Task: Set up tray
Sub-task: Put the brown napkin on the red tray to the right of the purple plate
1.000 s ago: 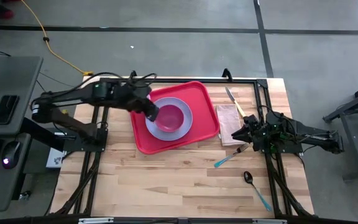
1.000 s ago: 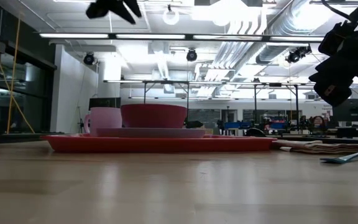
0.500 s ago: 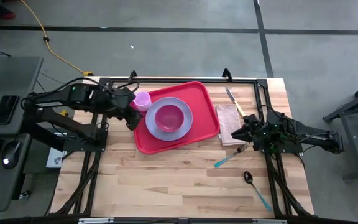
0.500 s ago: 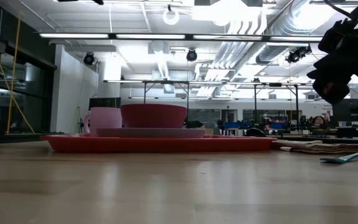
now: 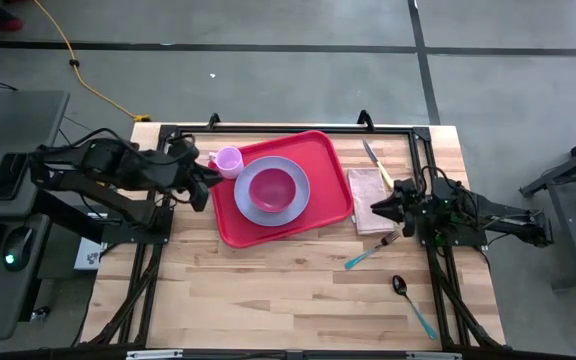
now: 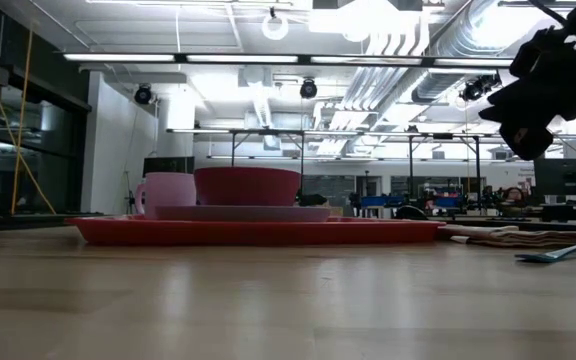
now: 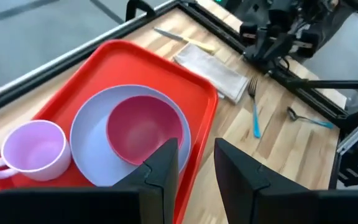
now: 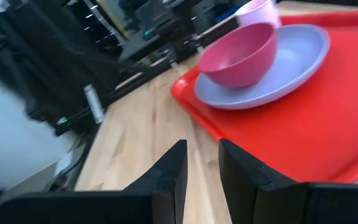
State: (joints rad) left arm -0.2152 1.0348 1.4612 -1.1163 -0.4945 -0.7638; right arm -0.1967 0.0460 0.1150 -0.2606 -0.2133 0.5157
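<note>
The red tray [image 5: 318,160] lies flat on the wooden table, left of centre. On it rests a lavender plate [image 5: 300,178] with a pink bowl [image 5: 271,187] standing in it. A pink cup [image 5: 228,161] stands upright in the tray's far left corner. My left gripper [image 5: 201,190] hovers just past the tray's left rim, raised and tilted down toward the dishes. In its wrist view it [image 7: 196,162] is open with nothing between the fingers. My right gripper [image 5: 378,208] waits over the napkin right of the tray, open [image 8: 202,162] and bare.
Right of the tray lie a folded napkin [image 5: 366,185], a knife [image 5: 375,160] beyond it, a teal-handled fork [image 5: 370,252] and a spoon [image 5: 408,298] nearer the front edge. Black frame rails [image 5: 148,270] run along both table sides. The left and middle of the table's near half are bare wood.
My left gripper has drawn back from above the plate and bowl toward the table's left edge and risen, and it now stands off the tray's left rim, still open. The cup, bowl and plate have stayed in place. My right gripper has tipped a little on the spot.
</note>
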